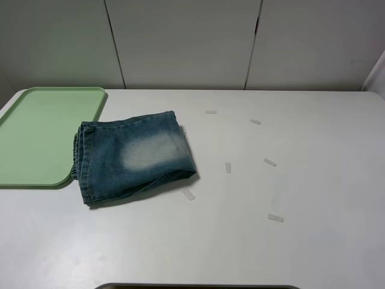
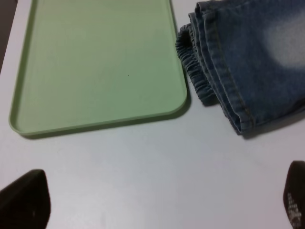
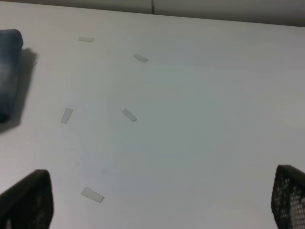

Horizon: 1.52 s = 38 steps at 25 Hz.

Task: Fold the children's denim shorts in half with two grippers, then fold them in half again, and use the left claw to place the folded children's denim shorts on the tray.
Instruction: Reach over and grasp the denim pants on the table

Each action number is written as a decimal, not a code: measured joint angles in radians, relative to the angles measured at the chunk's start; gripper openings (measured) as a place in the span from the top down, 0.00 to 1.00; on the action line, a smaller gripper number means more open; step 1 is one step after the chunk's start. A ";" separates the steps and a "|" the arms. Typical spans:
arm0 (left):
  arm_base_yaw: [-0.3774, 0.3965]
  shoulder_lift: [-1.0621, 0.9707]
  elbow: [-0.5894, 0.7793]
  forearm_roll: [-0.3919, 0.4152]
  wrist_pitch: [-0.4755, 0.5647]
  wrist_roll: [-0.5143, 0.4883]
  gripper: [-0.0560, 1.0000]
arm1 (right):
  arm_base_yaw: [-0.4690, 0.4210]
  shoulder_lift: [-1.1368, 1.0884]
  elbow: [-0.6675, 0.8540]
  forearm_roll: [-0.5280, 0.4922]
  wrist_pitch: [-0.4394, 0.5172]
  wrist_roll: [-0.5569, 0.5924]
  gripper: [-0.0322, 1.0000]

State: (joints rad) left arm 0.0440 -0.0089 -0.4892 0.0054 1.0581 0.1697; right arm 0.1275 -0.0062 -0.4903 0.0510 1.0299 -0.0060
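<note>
The children's denim shorts lie folded into a compact bundle on the white table, waistband side toward the tray, whose right rim they touch or nearly touch. In the left wrist view the shorts sit beside the pale-green tray, which has nothing on it. My left gripper is open, its black fingertips far apart over bare table short of both. My right gripper is open too, over bare table, with only an edge of the shorts showing. Neither arm appears in the exterior high view.
Several small pale tape strips are scattered on the table to the right of the shorts, also seen as tape strips in the right wrist view. White cabinet panels stand behind the table's far edge.
</note>
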 joint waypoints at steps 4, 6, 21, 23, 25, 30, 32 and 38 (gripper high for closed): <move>0.000 0.000 0.000 0.001 -0.002 0.000 0.02 | 0.000 0.000 0.000 0.007 0.000 0.000 0.30; 0.000 0.000 0.000 0.001 -0.002 0.000 0.02 | 0.000 0.000 0.000 0.008 0.000 0.000 0.30; -0.026 0.000 0.000 0.001 -0.002 0.000 0.02 | 0.000 0.000 0.000 0.011 0.000 0.000 0.30; -0.033 0.000 0.000 0.001 -0.002 0.000 0.02 | 0.000 0.000 0.000 0.011 -0.001 0.000 0.30; -0.036 0.000 0.000 0.001 -0.002 0.000 0.02 | 0.000 0.000 0.000 0.011 -0.001 0.000 0.30; -0.036 0.000 0.000 -0.040 -0.002 -0.015 0.02 | 0.000 0.000 0.000 0.011 -0.001 0.000 0.30; -0.036 0.000 0.000 -0.120 -0.004 -0.040 0.02 | 0.000 0.000 0.000 0.011 -0.001 0.000 0.30; -0.036 0.072 -0.014 -0.432 -0.061 -0.044 0.04 | 0.000 0.000 0.000 0.012 -0.001 0.000 0.30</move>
State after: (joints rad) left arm 0.0079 0.0635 -0.5032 -0.4270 0.9968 0.1253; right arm 0.1275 -0.0062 -0.4903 0.0634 1.0290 -0.0060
